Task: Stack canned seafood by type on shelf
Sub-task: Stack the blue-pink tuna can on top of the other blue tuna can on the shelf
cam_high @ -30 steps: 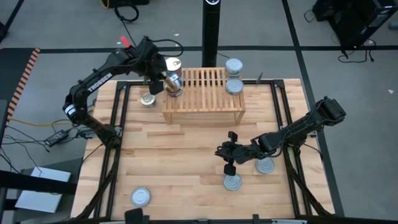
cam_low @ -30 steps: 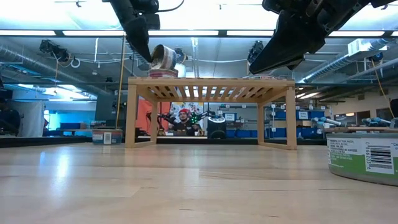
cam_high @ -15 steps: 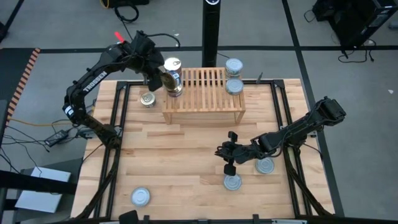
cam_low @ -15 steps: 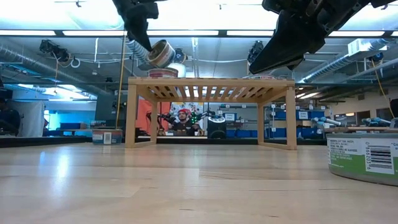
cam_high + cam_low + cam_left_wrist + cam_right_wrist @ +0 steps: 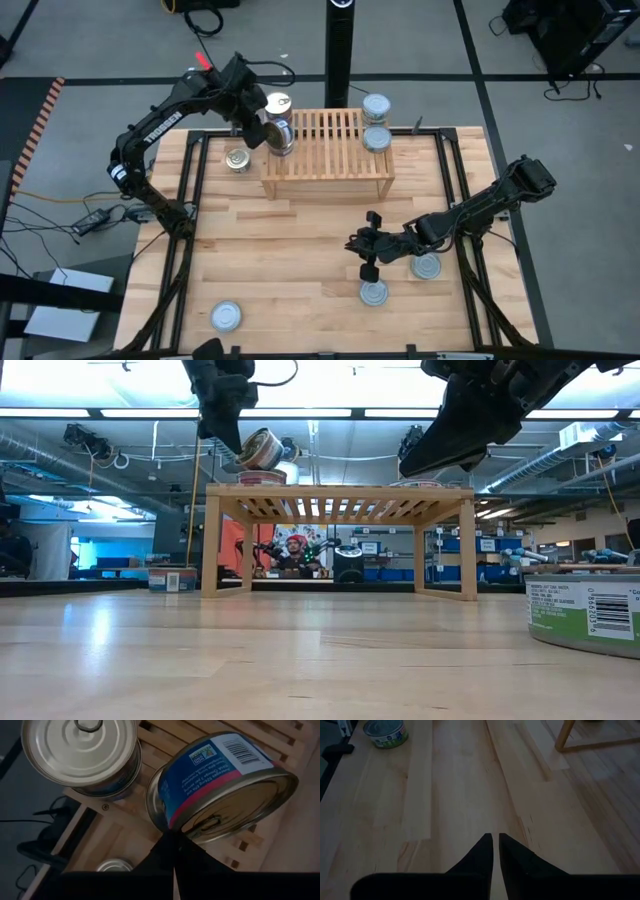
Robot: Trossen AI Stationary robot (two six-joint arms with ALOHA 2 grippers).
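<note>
Left fingers [image 5: 175, 851] pinching tilted tin [image 5: 220, 785], seemingly above shelf [image 5: 330, 150] stack

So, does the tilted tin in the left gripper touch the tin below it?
Cannot tell. In the low view the tilted tin overlaps the lower tin; no view shows contact or gap plainly.

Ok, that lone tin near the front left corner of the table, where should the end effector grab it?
Grip the tin across its round side wall, coming straight down from above. It stands flat, lid up, with bare table all around it, and it looks too short for a sideways approach.
</note>
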